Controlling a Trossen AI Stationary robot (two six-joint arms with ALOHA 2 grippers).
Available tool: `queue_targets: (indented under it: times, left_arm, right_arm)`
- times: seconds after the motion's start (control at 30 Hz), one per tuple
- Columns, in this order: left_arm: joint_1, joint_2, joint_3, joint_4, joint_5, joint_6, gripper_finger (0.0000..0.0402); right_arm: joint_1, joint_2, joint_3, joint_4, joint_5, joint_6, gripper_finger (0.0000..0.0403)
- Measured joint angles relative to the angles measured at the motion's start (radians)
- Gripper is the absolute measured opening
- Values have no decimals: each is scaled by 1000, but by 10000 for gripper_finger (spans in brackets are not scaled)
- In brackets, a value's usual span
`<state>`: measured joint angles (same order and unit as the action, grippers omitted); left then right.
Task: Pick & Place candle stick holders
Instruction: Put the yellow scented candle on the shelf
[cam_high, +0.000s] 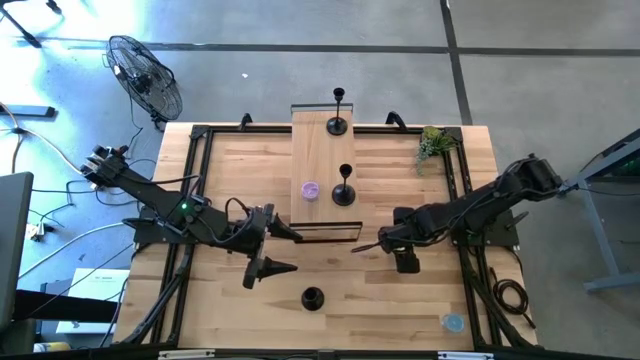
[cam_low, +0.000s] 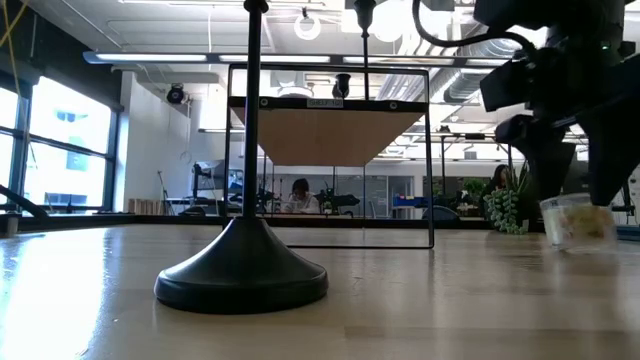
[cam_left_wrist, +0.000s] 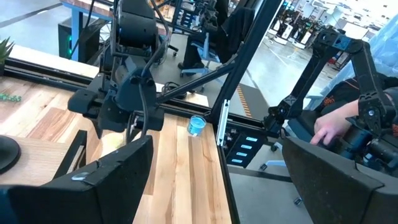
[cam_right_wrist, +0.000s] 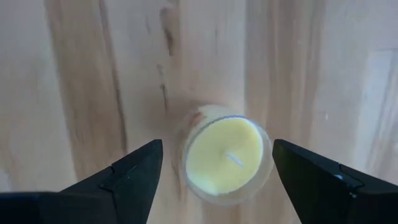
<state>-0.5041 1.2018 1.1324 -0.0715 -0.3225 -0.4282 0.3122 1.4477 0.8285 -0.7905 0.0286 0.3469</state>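
Note:
Three matte-black candle stick holders show in the high view. One (cam_high: 338, 124) stands at the far end of a raised wooden board (cam_high: 315, 150), one (cam_high: 344, 194) stands nearer on that board, and one (cam_high: 312, 298) stands on its disc base on the table near the front edge, large in the low view (cam_low: 241, 272). My left gripper (cam_high: 296, 251) is open and empty, level above the table left of centre. My right gripper (cam_high: 400, 258) points straight down, open, its fingers on either side of a yellow candle in a glass jar (cam_right_wrist: 227, 155); the jar stands on the table (cam_low: 577, 220).
A purple item (cam_high: 310, 190) lies on the board. A green plant sprig (cam_high: 432, 143) is at the far right and a small blue item (cam_high: 453, 322) at the near right. A black metal frame (cam_high: 190, 190) runs around the table. A person's hand (cam_left_wrist: 329, 127) shows beyond the table.

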Motion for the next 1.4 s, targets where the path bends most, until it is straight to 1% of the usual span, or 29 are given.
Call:
queue_targets:
  times: [0.17, 0.73, 0.87, 1.0, 1.13, 1.27, 1.4]
  left_arm:
    - [0, 0, 0, -3, 0, 0, 351]
    - [0, 0, 0, -6, 0, 0, 351]
    - [0, 0, 0, -6, 0, 0, 351]
    - [0, 0, 0, -6, 0, 0, 351]
    - [0, 0, 0, -3, 0, 0, 351]
    - [0, 0, 0, 3, 0, 0, 351]
    - [0, 0, 0, 10, -1, 0, 351]
  right_arm:
    - [-2, 3, -1, 30, -25, -13, 300]
    - [-7, 3, -1, 24, -65, -12, 300]
    - [-7, 3, -35, 43, -75, 7, 300]
    - [-7, 3, -87, 101, -104, 60, 300]
    - [-4, 3, -100, 140, -105, 89, 300]
    - [-5, 3, -97, 167, -101, 98, 289]
    - [-5, 3, -97, 168, -103, 120, 259]
